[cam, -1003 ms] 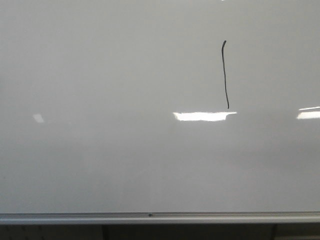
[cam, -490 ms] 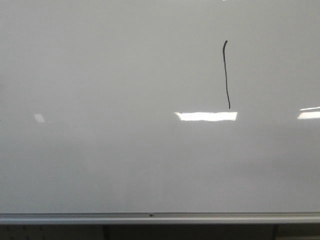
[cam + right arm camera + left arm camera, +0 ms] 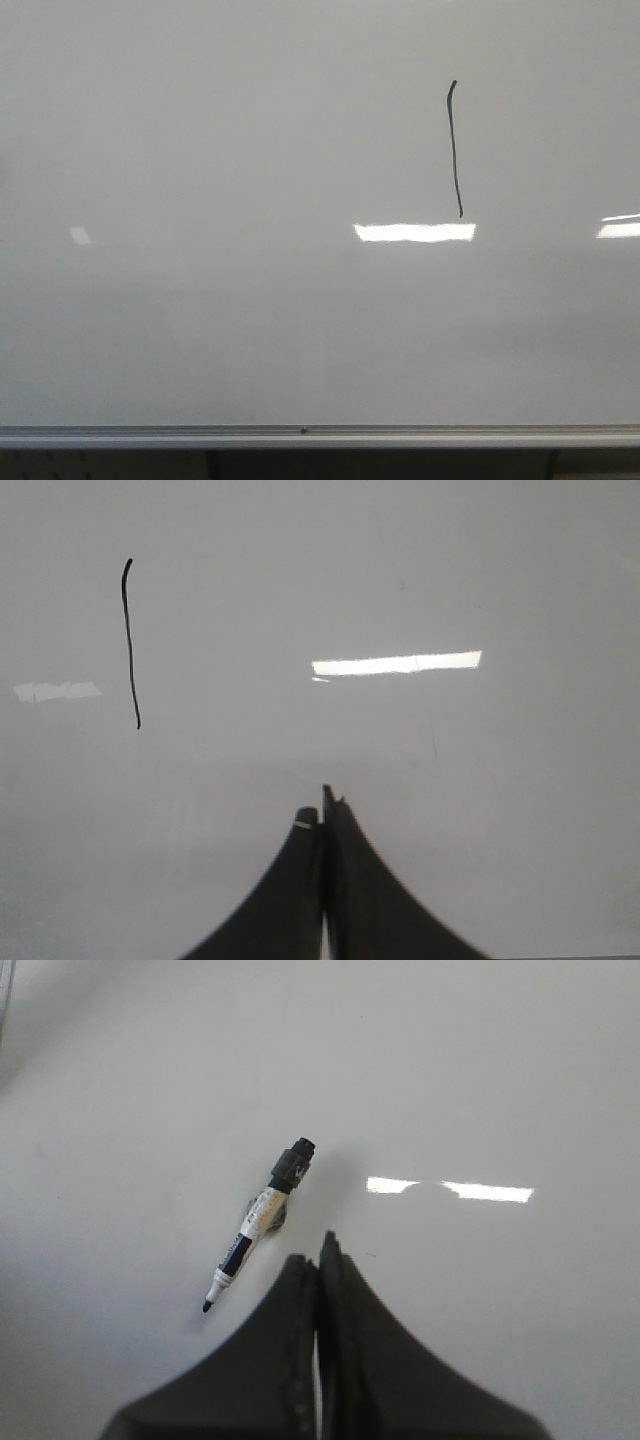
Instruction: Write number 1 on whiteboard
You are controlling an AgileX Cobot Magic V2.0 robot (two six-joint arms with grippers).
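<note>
The whiteboard (image 3: 200, 300) fills the front view, pale grey and glossy, with a silver edge strip along its near side. The number 1 (image 3: 455, 150) is a thin black vertical stroke with a small hook at the top, right of centre; the right wrist view shows the number 1 (image 3: 130, 645) too. Neither gripper appears in the front view. My left gripper (image 3: 318, 1260) is shut with nothing in it, beside a marker (image 3: 258, 1222) lying uncapped on the whiteboard (image 3: 500, 1080). My right gripper (image 3: 322, 810) is shut and empty over the whiteboard (image 3: 450, 780).
Bright rectangular light glares (image 3: 415, 232) lie on the board just below the stroke and at the right edge. The silver edge strip (image 3: 300, 436) runs along the bottom of the front view, with a dark gap beneath it.
The stroke and the glares have drifted a few pixels to the right in the front view. Nothing else differs.
</note>
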